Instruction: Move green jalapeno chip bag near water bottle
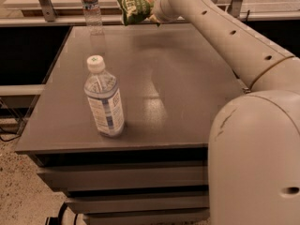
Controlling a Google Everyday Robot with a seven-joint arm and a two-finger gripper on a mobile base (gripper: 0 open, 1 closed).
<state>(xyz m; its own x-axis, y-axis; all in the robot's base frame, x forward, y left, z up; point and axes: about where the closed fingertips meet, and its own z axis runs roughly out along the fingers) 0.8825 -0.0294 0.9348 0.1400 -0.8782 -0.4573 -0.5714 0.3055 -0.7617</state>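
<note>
The green jalapeno chip bag (132, 6) hangs in the air above the far edge of the table, held at its right end by my gripper (152, 14). The gripper sits at the end of my white arm, which reaches in from the right. The water bottle (91, 8), clear and ribbed with a dark blue label band, stands upright at the table's far left corner. The bag is a short way to the right of it and apart from it.
A larger-looking bottle (104, 99) with a white cap and pale label stands upright at the front left of the grey table (178, 88). My arm's bulky base (255, 158) fills the lower right. A metal rail and posts (44, 3) run behind the table.
</note>
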